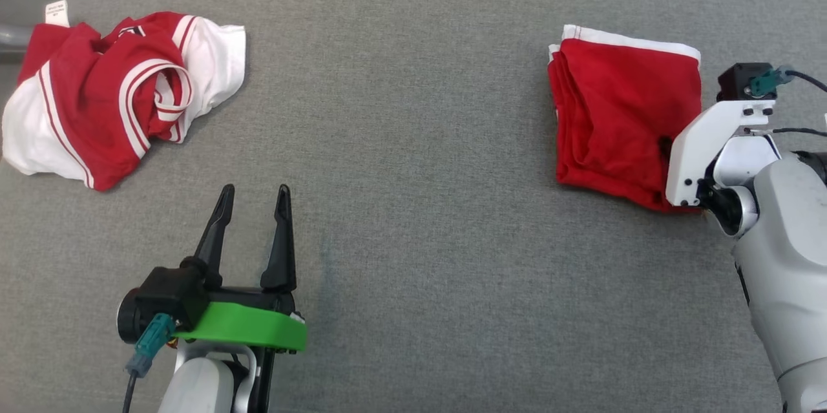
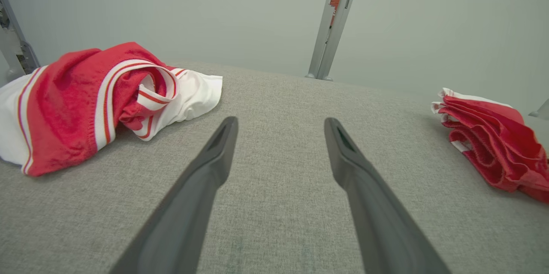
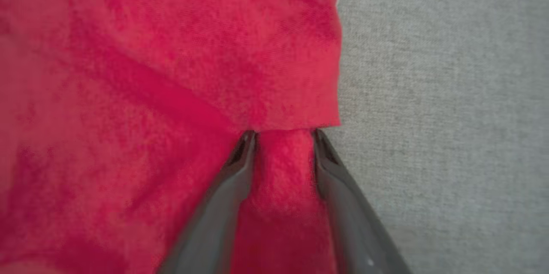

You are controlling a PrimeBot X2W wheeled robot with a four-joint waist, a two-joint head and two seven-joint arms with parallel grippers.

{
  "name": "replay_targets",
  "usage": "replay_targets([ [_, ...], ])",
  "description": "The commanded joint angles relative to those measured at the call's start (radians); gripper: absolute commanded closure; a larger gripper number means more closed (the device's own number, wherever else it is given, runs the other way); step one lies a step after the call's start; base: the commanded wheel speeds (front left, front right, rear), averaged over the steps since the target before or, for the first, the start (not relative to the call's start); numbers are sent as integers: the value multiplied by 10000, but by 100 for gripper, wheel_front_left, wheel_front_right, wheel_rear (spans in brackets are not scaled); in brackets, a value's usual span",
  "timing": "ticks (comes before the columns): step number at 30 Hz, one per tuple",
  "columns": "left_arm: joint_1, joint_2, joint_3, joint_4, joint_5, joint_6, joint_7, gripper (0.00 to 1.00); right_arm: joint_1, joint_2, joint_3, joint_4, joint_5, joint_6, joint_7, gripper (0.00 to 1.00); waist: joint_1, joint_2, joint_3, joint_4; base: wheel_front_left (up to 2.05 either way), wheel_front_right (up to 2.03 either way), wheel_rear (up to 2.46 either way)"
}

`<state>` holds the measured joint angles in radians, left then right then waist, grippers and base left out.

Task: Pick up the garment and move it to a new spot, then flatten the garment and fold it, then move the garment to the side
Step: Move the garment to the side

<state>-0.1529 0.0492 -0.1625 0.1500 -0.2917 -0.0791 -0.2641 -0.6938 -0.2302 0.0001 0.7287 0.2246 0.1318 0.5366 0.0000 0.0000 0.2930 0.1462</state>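
Observation:
A folded red garment [image 1: 620, 109] with a white edge lies at the right of the grey padded table [image 1: 413, 161]; it also shows in the left wrist view [image 2: 493, 154]. My right gripper [image 1: 665, 145] comes down on its near right corner. In the right wrist view the fingers [image 3: 240, 171] pinch a raised ridge of the red cloth [image 3: 171, 72], and the gripper [image 3: 285, 137] has its tips tucked under a fold edge. My left gripper [image 1: 254, 190] stands open over bare table at the lower left, holding nothing [image 2: 281, 121].
A crumpled red and white garment [image 1: 116, 96] lies at the far left of the table, ahead and left of the left gripper [image 2: 85, 102]. A metal post [image 2: 334, 21] rises behind the table's far edge.

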Motion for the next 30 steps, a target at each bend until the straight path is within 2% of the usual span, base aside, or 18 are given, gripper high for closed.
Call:
replay_targets([
  [1,-142,25,55,-47,13,-6,-3,0,315,-143,405,18,-99,-23,174,100,0,0,80,-283,0,0,0],
  [6,-223,27,369,-294,248,-56,-3,0,-173,-962,2714,-1210,11,-22,121,100,0,0,354,-1142,0,0,0],
  [9,-358,27,624,-532,366,-102,-1,0,-529,-1681,3980,-1922,298,-22,119,100,0,0,593,-1812,0,0,0],
  [13,-620,28,708,-856,600,-205,-3,0,-930,-2785,5073,-2469,612,-23,-247,100,0,0,966,-2623,0,0,0],
  [16,-843,30,564,-1036,727,-292,-3,0,-1164,-3670,5512,-2491,489,-22,-776,100,0,0,1228,-3019,0,0,0],
  [21,-1113,35,444,-1286,920,-376,-3,0,-1405,-4650,5511,-1840,199,-22,-1792,100,0,0,1703,-3436,0,0,0],
  [25,-1185,38,324,-1468,1037,-439,-3,0,-1464,-4979,5098,-1317,-217,-22,-2679,100,0,0,2035,-3519,0,0,0],
  [30,-1295,38,45,-1652,1247,-498,-3,0,-1569,-5321,4616,-570,-1022,-23,-3842,100,0,0,2402,-3269,0,0,0],
])
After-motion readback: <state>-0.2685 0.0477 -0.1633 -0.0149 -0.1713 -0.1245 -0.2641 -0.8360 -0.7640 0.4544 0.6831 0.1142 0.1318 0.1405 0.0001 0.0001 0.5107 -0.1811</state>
